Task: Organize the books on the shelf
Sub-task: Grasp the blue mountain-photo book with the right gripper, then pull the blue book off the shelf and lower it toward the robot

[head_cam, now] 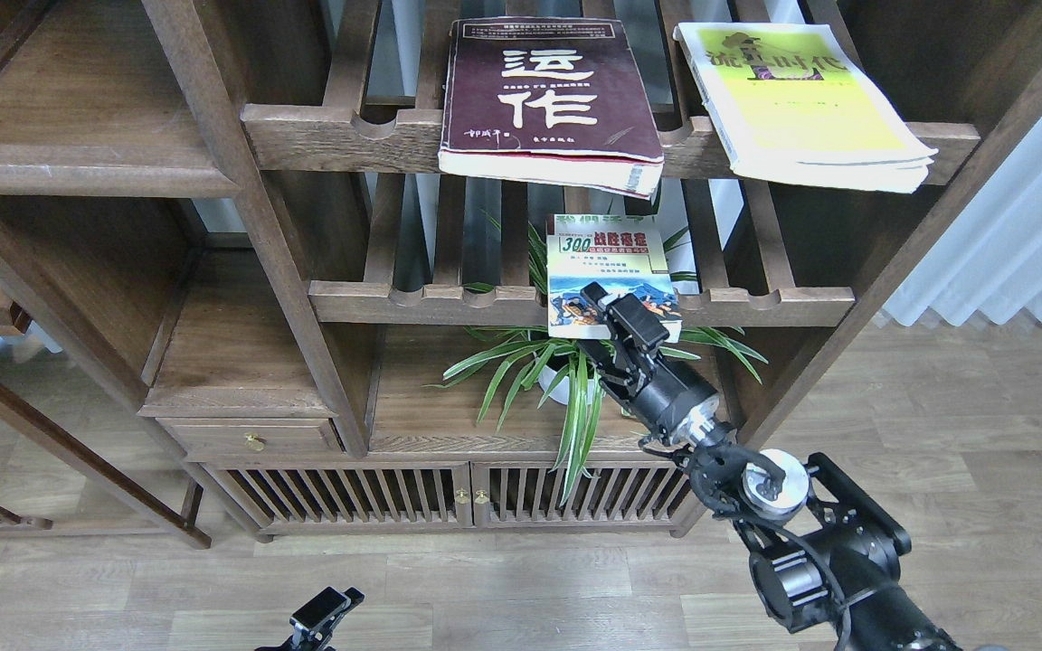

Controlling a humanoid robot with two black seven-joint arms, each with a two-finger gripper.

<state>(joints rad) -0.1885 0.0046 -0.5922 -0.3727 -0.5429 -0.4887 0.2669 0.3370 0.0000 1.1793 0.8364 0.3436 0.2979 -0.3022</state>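
The small book marked "300" (607,262) lies on the lower slatted rack, its front edge hanging over the rail. My right gripper (597,321) is at that front edge, open. One finger (595,295) lies over the cover's lower part and the other sits under the edge. The thick maroon book (548,90) and the yellow-green book (801,99) lie flat on the upper slatted rack. The solid dark-brown shelf (78,136) is at the upper left, bare. My left gripper (324,610) shows only as a tip at the bottom edge.
A potted spider plant (575,380) stands under the lower rack (449,303), behind my right wrist and a little to its left. Cabinet uprights (259,235) divide the bays. A drawer (250,441) and slatted doors (349,495) sit low. A white curtain (1009,244) hangs at right.
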